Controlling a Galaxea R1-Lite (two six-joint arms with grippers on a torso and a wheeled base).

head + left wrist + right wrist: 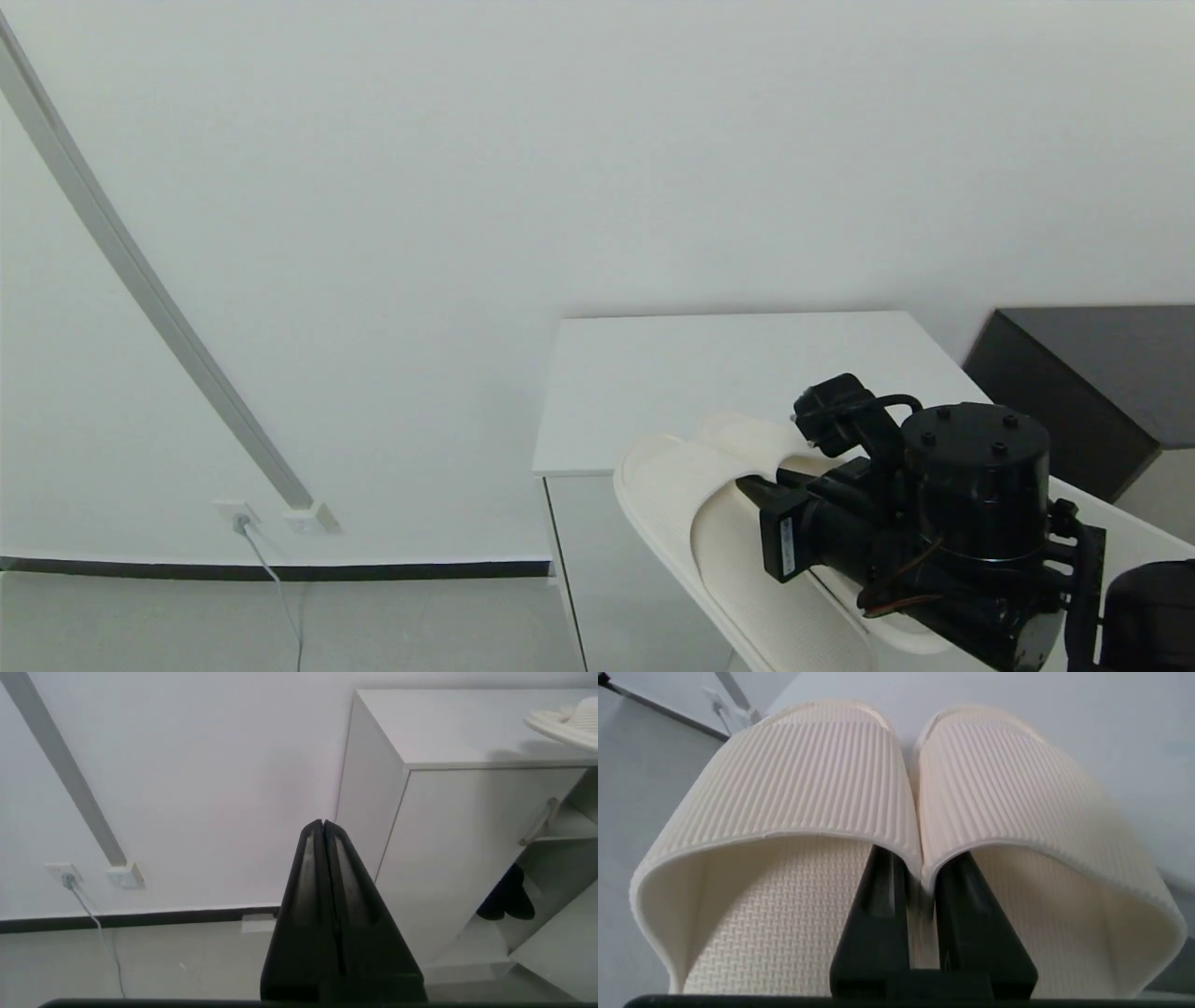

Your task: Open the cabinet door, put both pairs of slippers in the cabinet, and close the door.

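Right pincer (923,896) is almost closed. Its two black fingers (878,905) run one under each strap of a cream pair of slippers (813,775) and squeeze the slippers' touching inner sides between them. The slippers lie side by side, soles down, toes pointing away from the wrist, carried in the air by that grip alone. From the head camera the pair is raised at the front edge of the white cabinet (728,373), towards its left and middle, toes towards the cabinet and heels back over the arm.

Left pincer (323,831) is closed tight, its fingers pressed flat together with nothing between them. It hangs low, out to the left of the cabinet, and points at the wall (187,784) beside the cabinet's left side.

The cabinet stands against that wall. Its front panel carries a slim handle (540,821) at the right edge. Past the handle the inside is open to view, with shelves and dark shoes (509,901) on a lower one. A white panel (1139,537) slants out behind the right arm; whether it is the open door I cannot tell.

Low on the wall, left of the cabinet, sits a socket (238,513) with a cable (280,588) dropping to the floor (140,625). A grey strip (121,252) slants across the wall above it. A dark box (1102,373) stands just right of the cabinet.
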